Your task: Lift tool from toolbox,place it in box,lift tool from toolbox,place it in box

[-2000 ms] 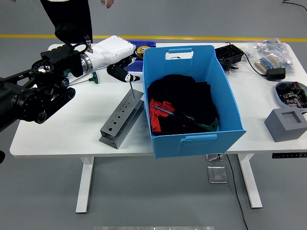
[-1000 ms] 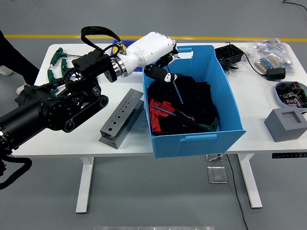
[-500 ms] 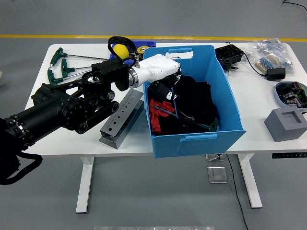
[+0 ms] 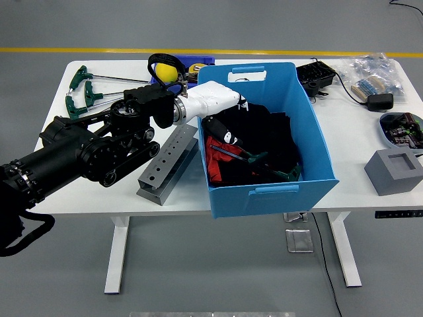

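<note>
**A:** Item one, the left hand (image 4: pixel 221 129), white-shelled on a black arm. Position?

**B:** Reached over the left wall of the open blue plastic box (image 4: pixel 264 132) and dipped inside. Fingers curled downward well above the box floor. They have opened and let go; dark fingers against dark contents.

**A:** Item two, the tool in transit.

**B:** A slim metal-shafted, green-handled tool (image 4: pixel 248 157) lies just beside the fingertips, on the heap of black and red items (image 4: pixel 221 158) in the box bottom. It looks set down or nearly so.

**A:** Item three, the source.

**B:** Grey metal drilled holder block (image 4: pixel 168 165) on the white table (image 4: pixel 86 185), just left of the box. No tool shows standing in its holes. Three green T-handled keys (image 4: pixel 82 89) lie at the table's far left corner.

**A:** Right hand?

**B:** Not in view.

**A:** Handling note for the step in hand.

**B:** Judged as the placing stage. Release low, so the tool settles flat on the heap rather than bouncing. Spread the fingers fully before lifting, then rise straight until the wrist is above the rim; drawing back sideways too early risks dragging the box across the table.
</note>
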Controlling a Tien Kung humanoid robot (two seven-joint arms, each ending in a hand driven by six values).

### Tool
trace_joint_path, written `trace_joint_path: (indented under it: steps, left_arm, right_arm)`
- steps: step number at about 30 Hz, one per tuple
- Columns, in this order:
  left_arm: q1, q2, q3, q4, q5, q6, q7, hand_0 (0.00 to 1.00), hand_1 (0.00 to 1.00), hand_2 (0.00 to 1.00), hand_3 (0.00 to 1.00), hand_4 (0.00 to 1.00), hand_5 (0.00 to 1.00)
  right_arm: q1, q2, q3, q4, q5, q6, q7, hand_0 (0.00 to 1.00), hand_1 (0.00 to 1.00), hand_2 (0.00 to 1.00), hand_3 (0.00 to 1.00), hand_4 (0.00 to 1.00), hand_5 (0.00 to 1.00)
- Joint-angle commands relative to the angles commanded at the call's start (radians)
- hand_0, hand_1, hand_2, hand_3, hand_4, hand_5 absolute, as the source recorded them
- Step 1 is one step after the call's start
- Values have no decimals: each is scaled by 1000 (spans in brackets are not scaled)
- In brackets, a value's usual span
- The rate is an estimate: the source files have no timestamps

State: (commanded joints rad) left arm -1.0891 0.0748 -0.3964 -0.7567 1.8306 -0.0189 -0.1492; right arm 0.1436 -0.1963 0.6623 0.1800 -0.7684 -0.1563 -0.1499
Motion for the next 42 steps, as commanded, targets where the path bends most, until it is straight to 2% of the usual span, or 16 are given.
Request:
trace_joint_path:
  steps: [1, 6, 7, 10, 12, 13, 18, 21, 24, 25, 29, 36, 39, 42]
  left_arm:
    - [1, 1, -2, 0, 0, 1, -1, 566, 666, 785, 681, 911, 537]
    - [12, 10, -24, -13, 9, 16, -4, 566, 666, 785, 681, 911, 537]
    - [15, 12, -31, -17, 11, 18, -4, 647, 716, 831, 699, 903, 531]
    - [31, 22, -66, -36, 19, 22, -2, 647, 716, 831, 699, 903, 531]
    - [46, 30, -96, -53, 25, 25, 1, 647, 716, 831, 699, 903, 531]
    - [57, 36, -118, -66, 27, 26, 3, 759, 820, 933, 767, 897, 522]
    - [110, 59, -224, -125, 17, 45, 17, 759, 820, 933, 767, 897, 522]
    - [150, 71, -302, -167, 3, 72, 36, 780, 835, 941, 771, 905, 536]
    - [203, 84, -392, -215, -38, 69, 81, 780, 835, 941, 771, 905, 536]
    - [217, 87, -417, -225, -56, 75, 88, 691, 724, 812, 681, 898, 541]
    - [296, 101, -527, -283, -152, 102, 128, 691, 724, 812, 681, 898, 541]
    - [471, 125, -707, -397, -340, 132, 227, 685, 712, 794, 661, 877, 538]
    - [539, 146, -773, -433, -396, 133, 245, 685, 709, 792, 670, 879, 549]
    - [595, 167, -809, -468, -482, 135, 242, 685, 709, 792, 670, 879, 549]
  right_arm:
    - [0, 0, 1, 0, 0, 0, 0, 619, 602, 678, 557, 816, 635]
    - [0, 0, 0, 0, 4, 0, 1, 619, 602, 678, 557, 816, 635]
    - [0, 0, -1, 0, 7, -1, 2, 618, 603, 678, 557, 817, 636]
    - [1, -1, -4, 0, 14, -2, 3, 618, 603, 678, 557, 817, 636]
    - [2, -1, -6, 0, 19, -2, 5, 618, 603, 678, 557, 817, 636]
    - [2, -1, -6, 0, 21, -3, 5, 618, 603, 677, 557, 817, 637]
    - [1, 0, -3, 0, 22, -4, 6, 618, 603, 677, 557, 817, 637]
    - [2, 0, -1, 0, 21, -4, 7, 618, 604, 677, 557, 817, 638]
    - [2, -1, 4, 0, 17, -4, 8, 618, 604, 677, 557, 817, 638]
    - [3, -1, 4, 0, 16, -4, 8, 618, 603, 677, 556, 816, 638]
    - [2, -2, 9, 0, 13, -4, 9, 618, 603, 677, 556, 816, 638]
    - [3, -1, 14, 0, 9, -4, 10, 618, 603, 677, 556, 817, 638]
    - [2, 1, 21, 0, 6, -6, 10, 618, 602, 677, 556, 816, 637]
    - [-4, 4, 33, 0, -4, -6, 8, 618, 602, 677, 556, 816, 637]
